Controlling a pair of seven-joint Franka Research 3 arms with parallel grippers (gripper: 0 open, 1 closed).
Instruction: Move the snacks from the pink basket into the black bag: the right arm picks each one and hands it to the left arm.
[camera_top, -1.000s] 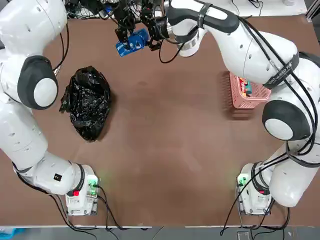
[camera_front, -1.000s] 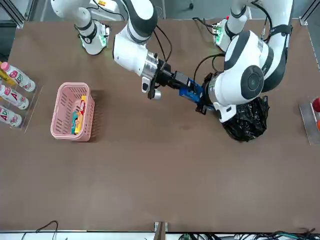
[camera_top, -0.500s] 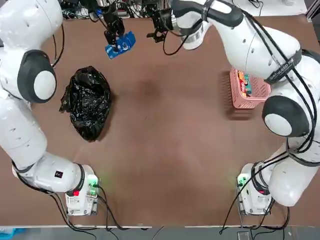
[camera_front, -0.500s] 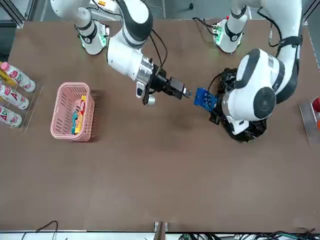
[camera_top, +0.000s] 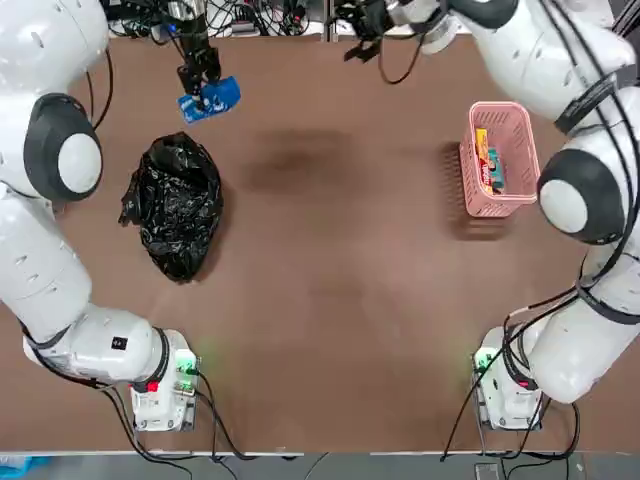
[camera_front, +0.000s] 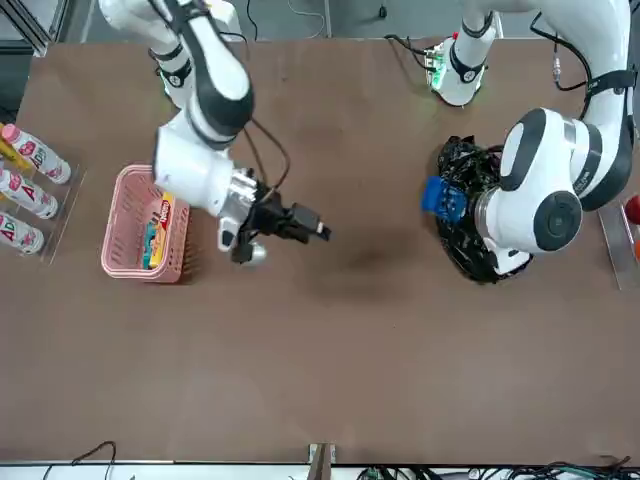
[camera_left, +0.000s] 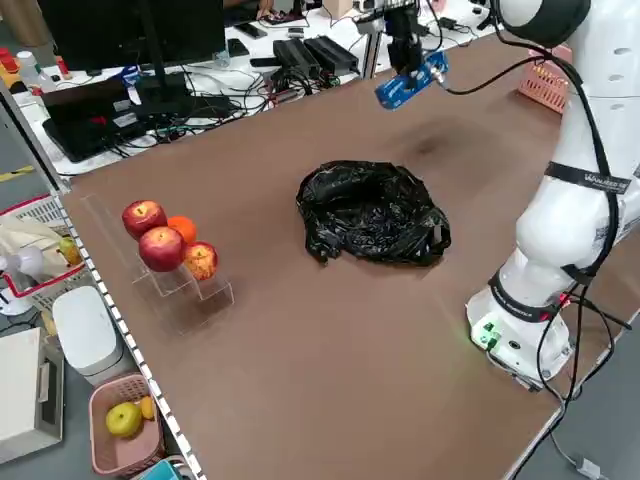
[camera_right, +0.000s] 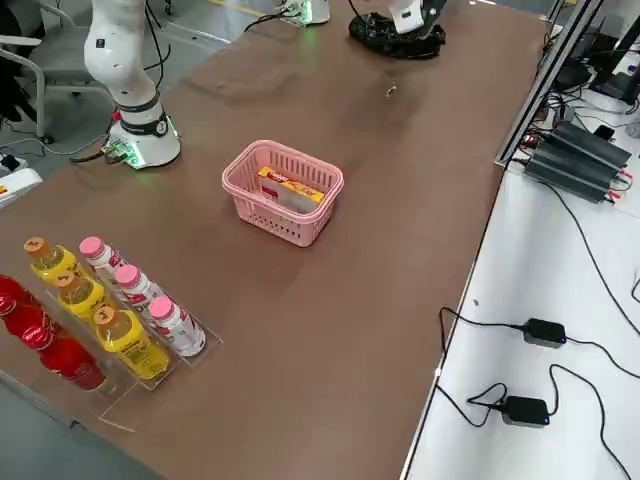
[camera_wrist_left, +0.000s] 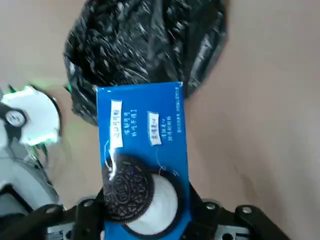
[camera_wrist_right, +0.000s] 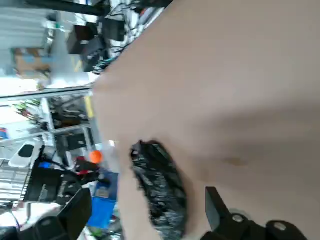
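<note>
The brown surface (camera_top: 330, 300) spreads beneath everything. Over its left side reaches the left arm (camera_top: 60, 250), and over its right side the right arm (camera_top: 590, 210), both white with dark joints and bent out toward the far edge. A clear rack (camera_right: 125, 405) near the surface's edge on the robot's right carries red, yellow and white bottles (camera_right: 125, 320), the white ones with pink caps. The black bag (camera_top: 175, 207), glossy and crumpled, lies on the left part of the surface. The pink basket (camera_top: 515, 145) sits on the right part, near the right arm, well apart from the bag. The left claw (camera_top: 205, 85) hangs beyond the bag, toward the far edge, its fingers closed on a blue packet and holding it above the surface. The right claw (camera_wrist_right: 145, 220) is up near the far edge, between bag and basket from side to side, its fingers spread with nothing between them. On the left edge, red apples (camera_left: 163, 248) and an orange fruit (camera_left: 182, 229) rest in a clear holder. The blue packet (camera_wrist_left: 142, 160) shows dark cookies and white lettering. Inside the basket, the yellow-orange packet (camera_top: 483, 160) stands beside the small teal packet (camera_top: 495, 170).
</note>
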